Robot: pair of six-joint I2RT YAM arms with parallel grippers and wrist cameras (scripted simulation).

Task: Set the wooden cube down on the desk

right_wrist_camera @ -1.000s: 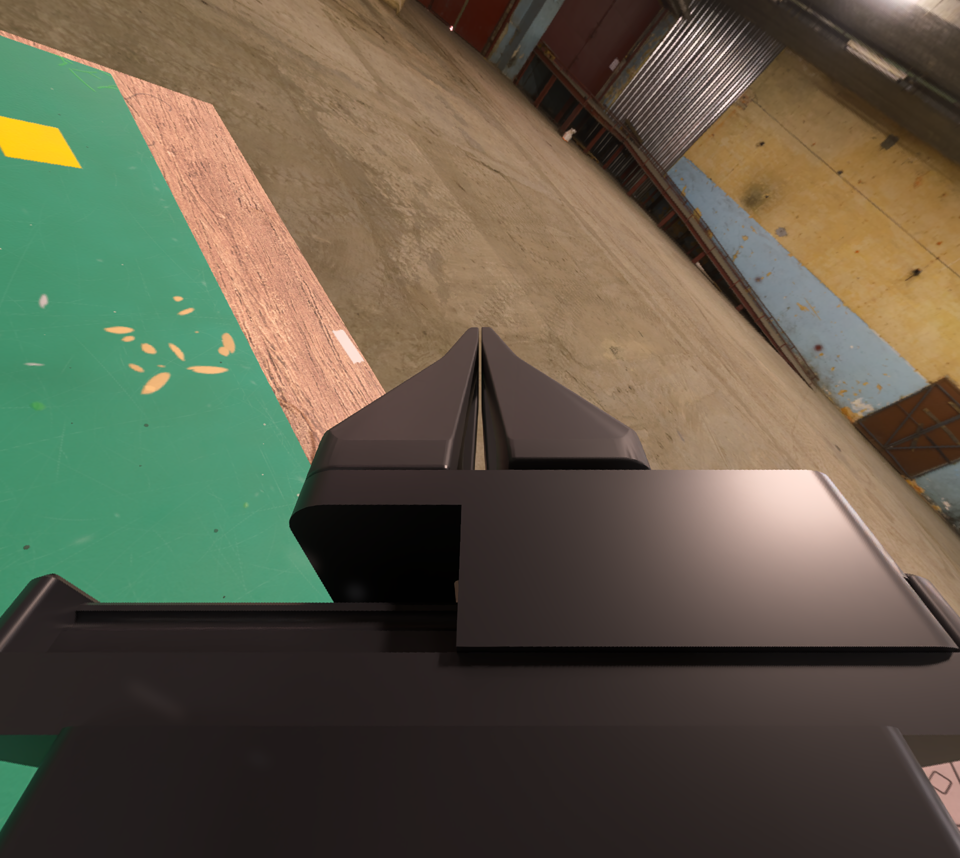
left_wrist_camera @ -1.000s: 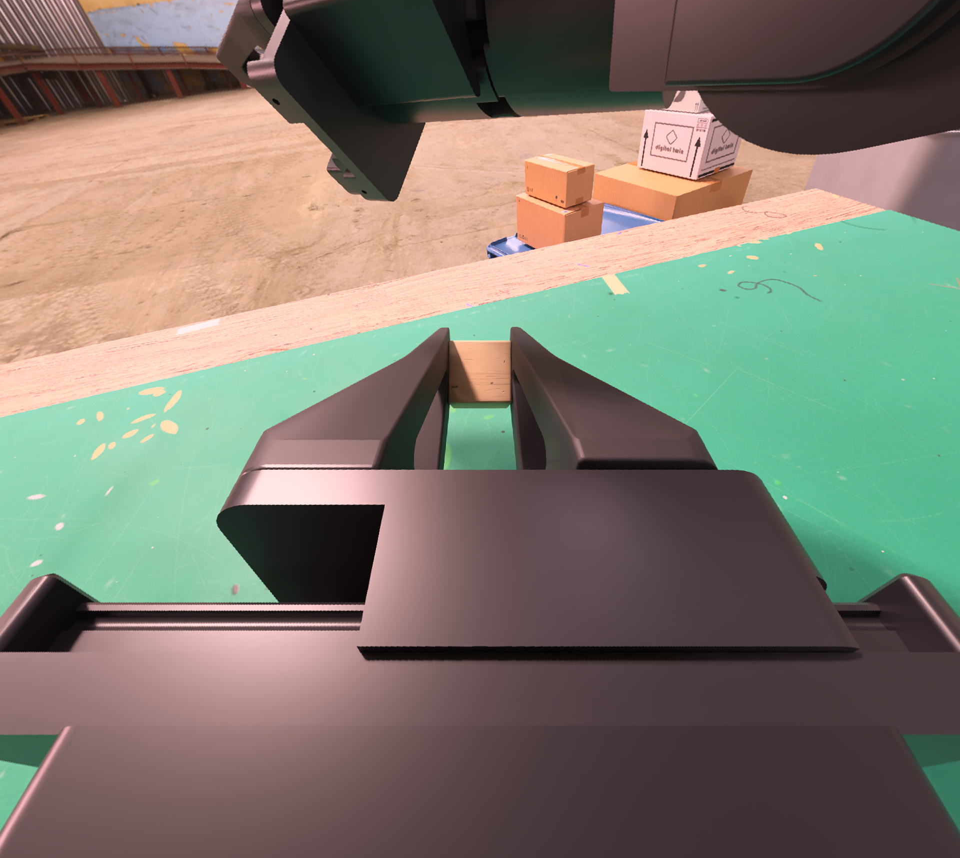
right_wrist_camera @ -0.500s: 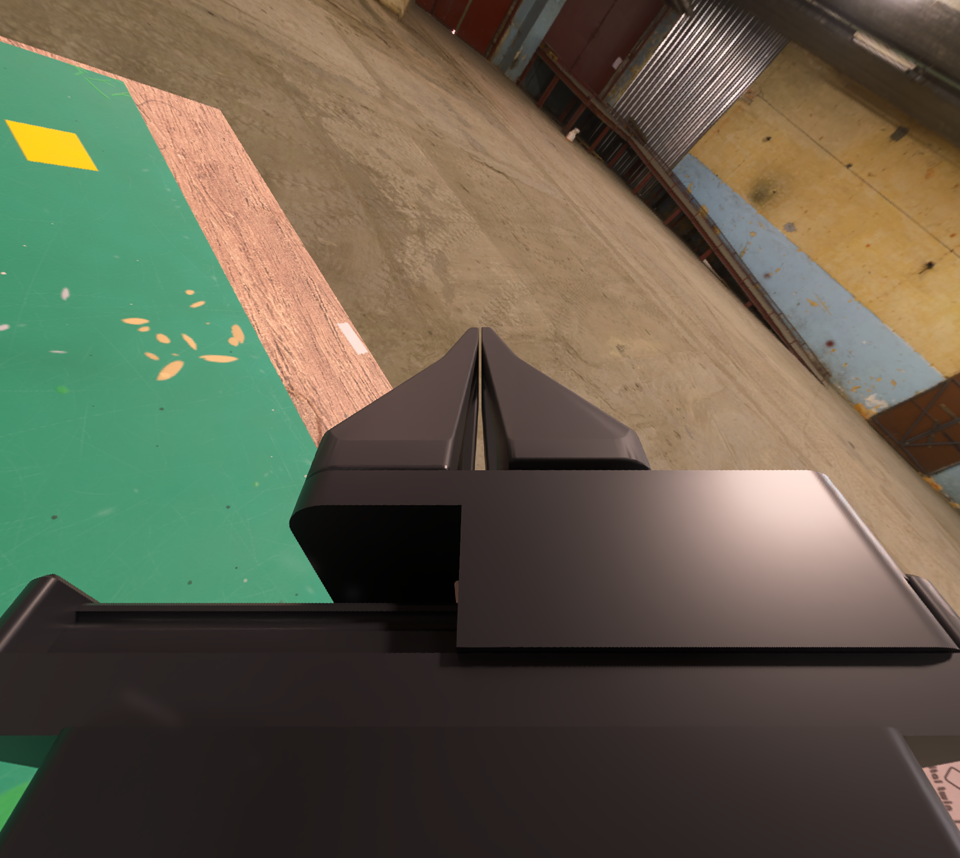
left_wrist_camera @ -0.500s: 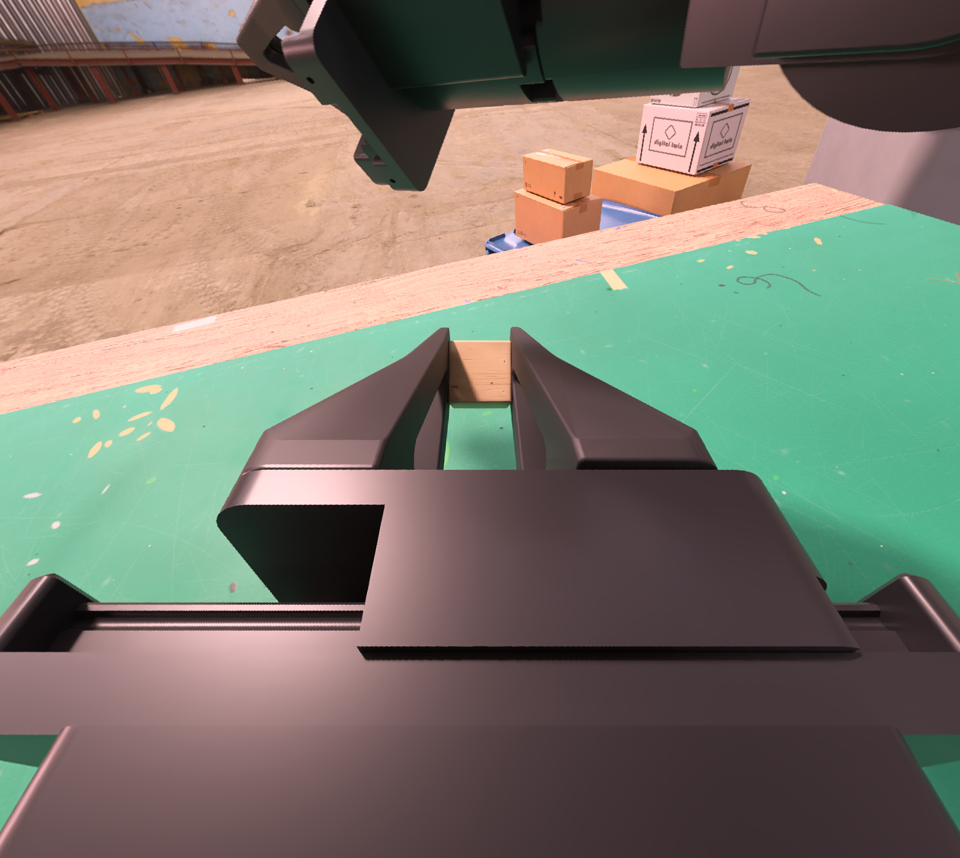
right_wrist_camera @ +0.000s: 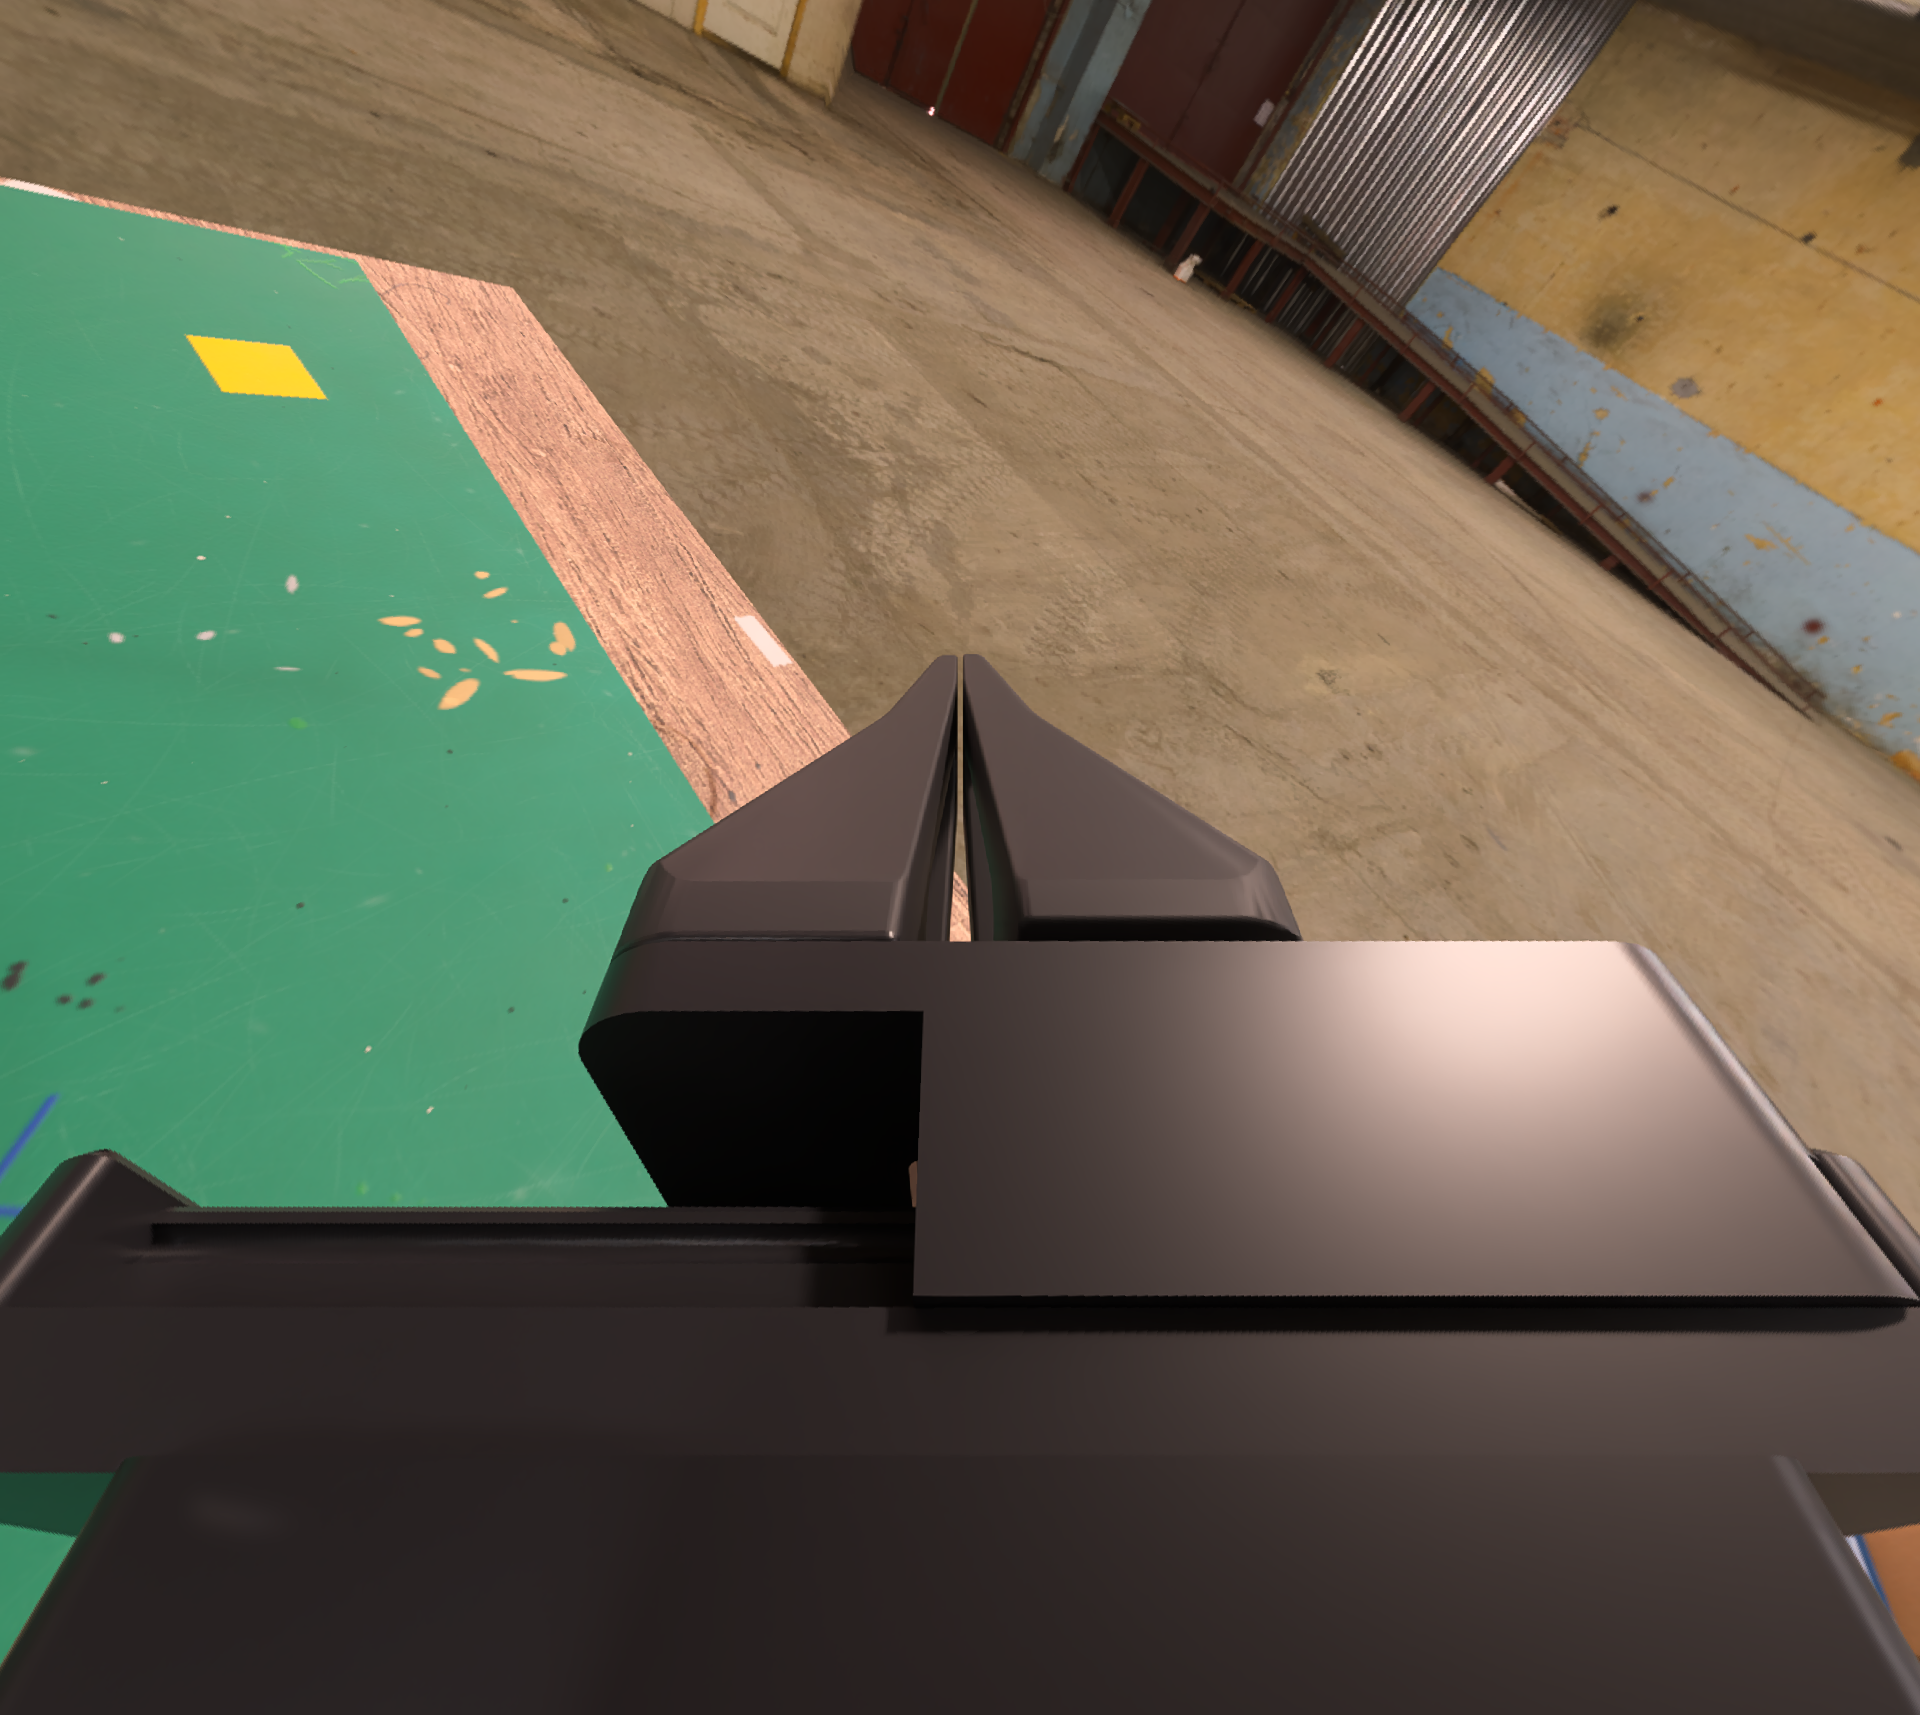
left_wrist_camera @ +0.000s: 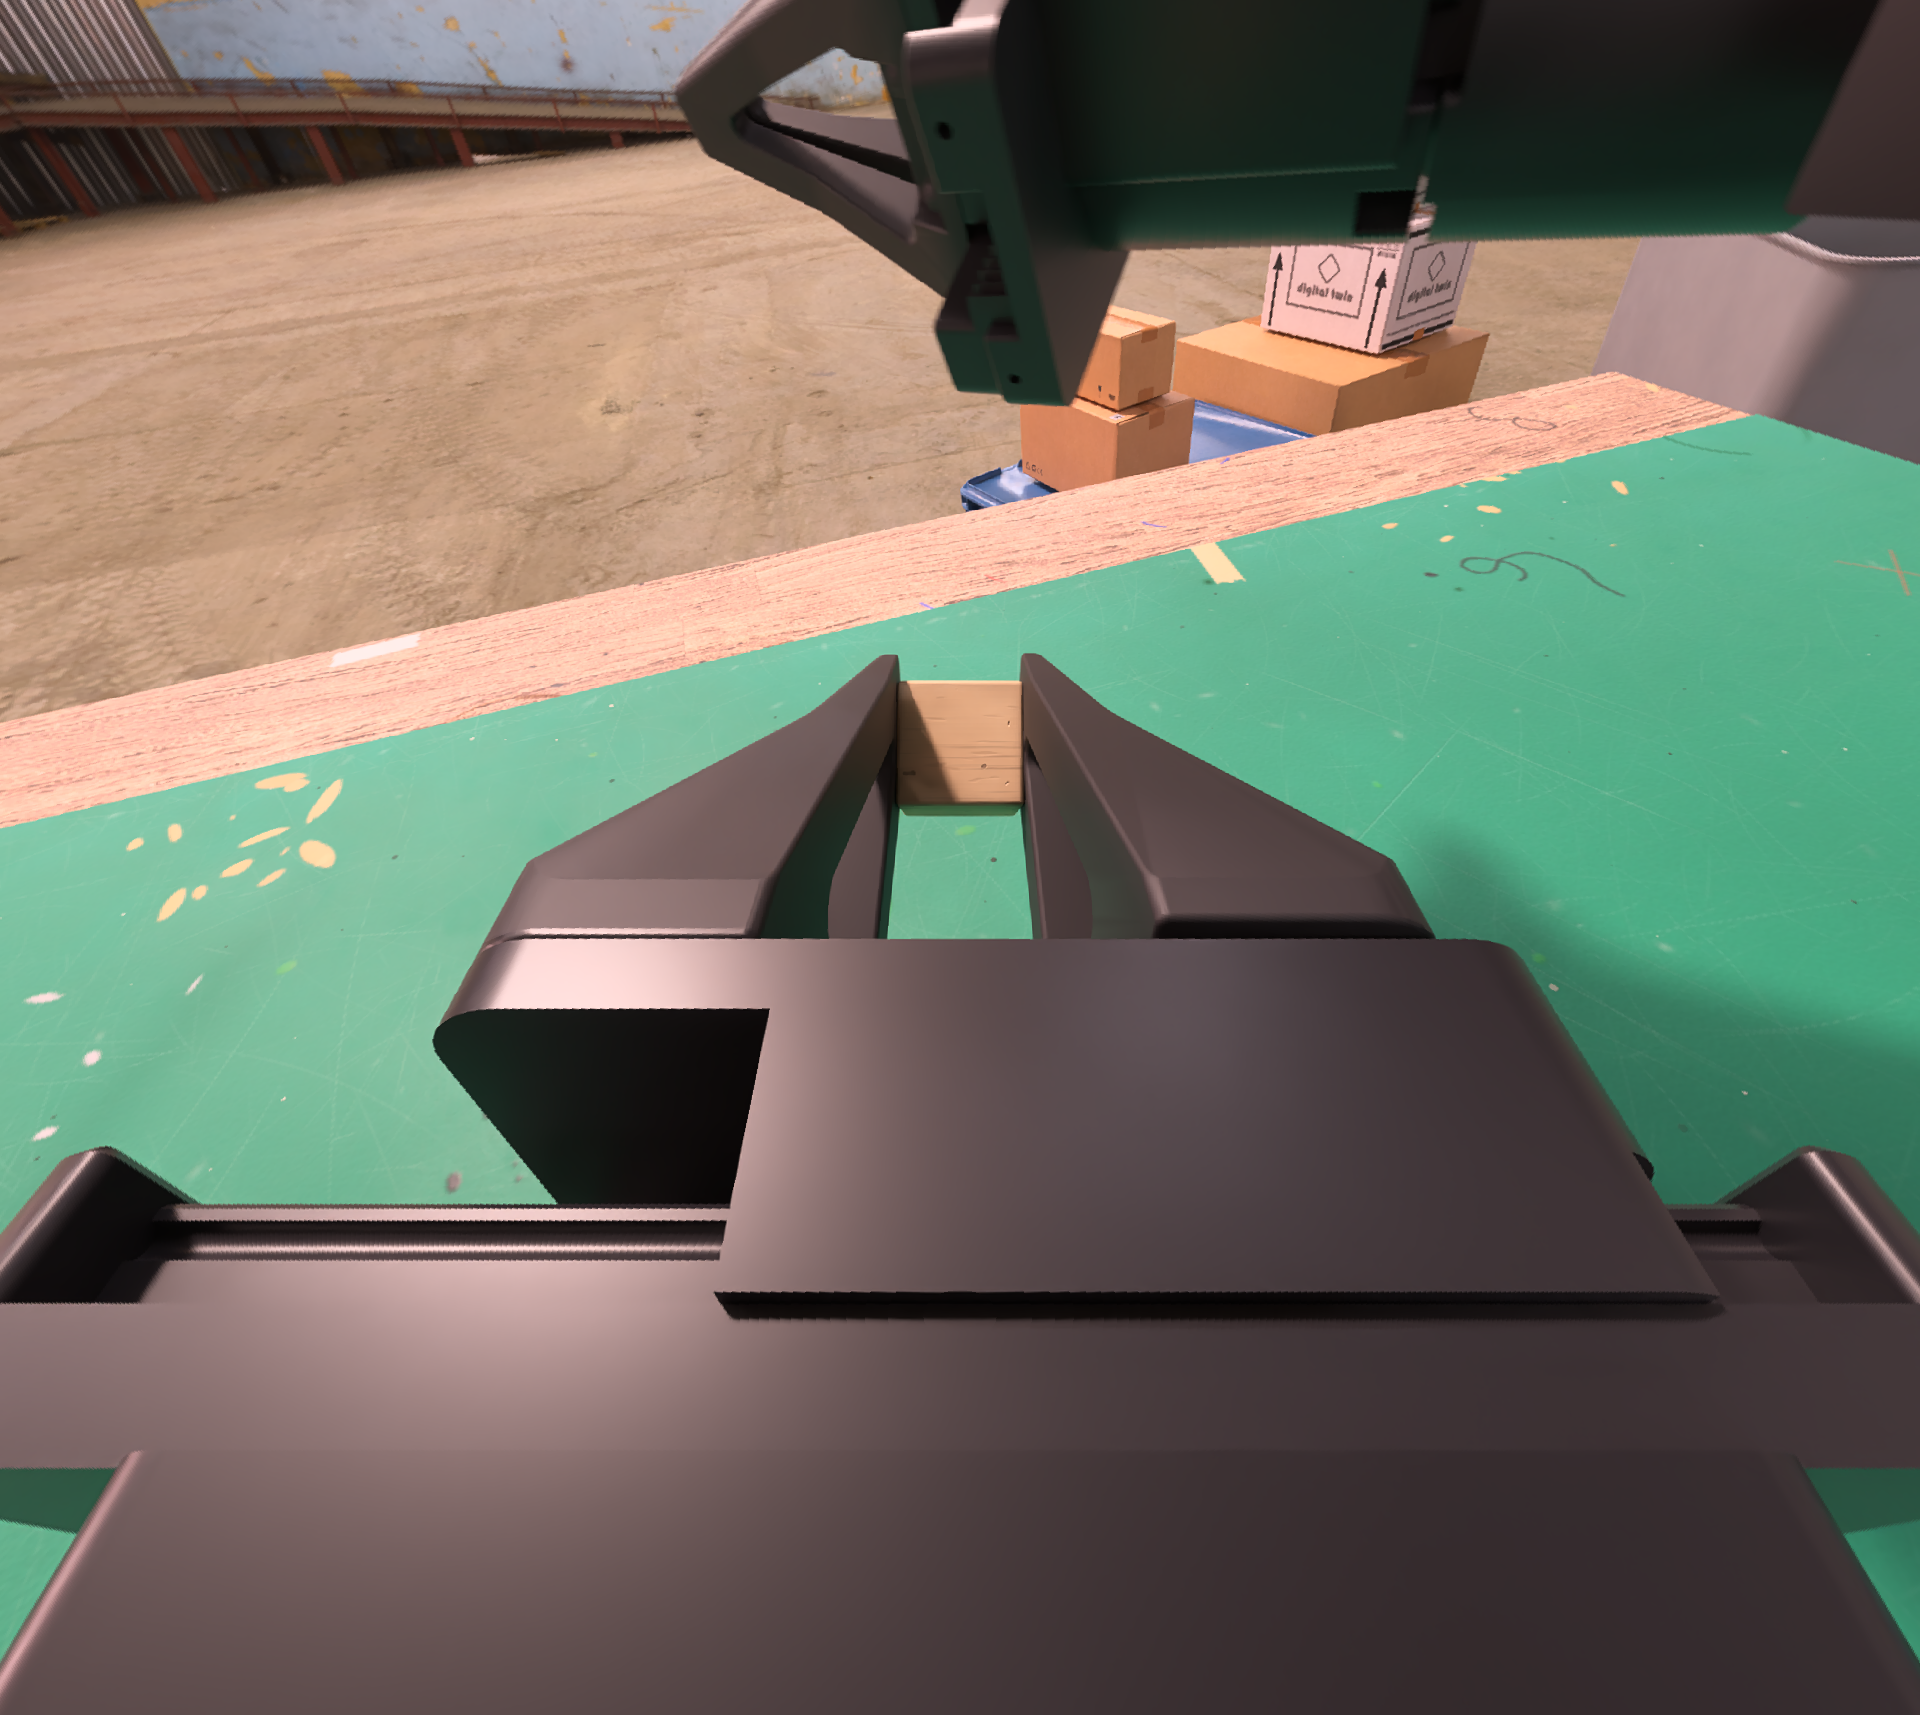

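A small pale wooden cube (left_wrist_camera: 960,743) sits between the tips of my left gripper (left_wrist_camera: 960,678), which is shut on it, low over the green desk mat (left_wrist_camera: 1455,782). Whether the cube touches the mat cannot be told. My right gripper (right_wrist_camera: 960,663) is shut and empty, held above the desk's far wooden edge (right_wrist_camera: 623,543) and pointing out over the floor. It also shows in the left wrist view (left_wrist_camera: 727,107) as a dark body high above the desk, to the upper right.
The desk's wooden border (left_wrist_camera: 727,616) runs just beyond the cube. A yellow square patch (right_wrist_camera: 255,366) lies on the mat far left in the right wrist view. Cardboard boxes (left_wrist_camera: 1320,377) and a blue bin (left_wrist_camera: 1226,434) stand on the floor beyond the desk.
The right arm has swung to the left and turned, so its shut fingers now show in the left wrist view. My left gripper keeps the cube and has barely moved.
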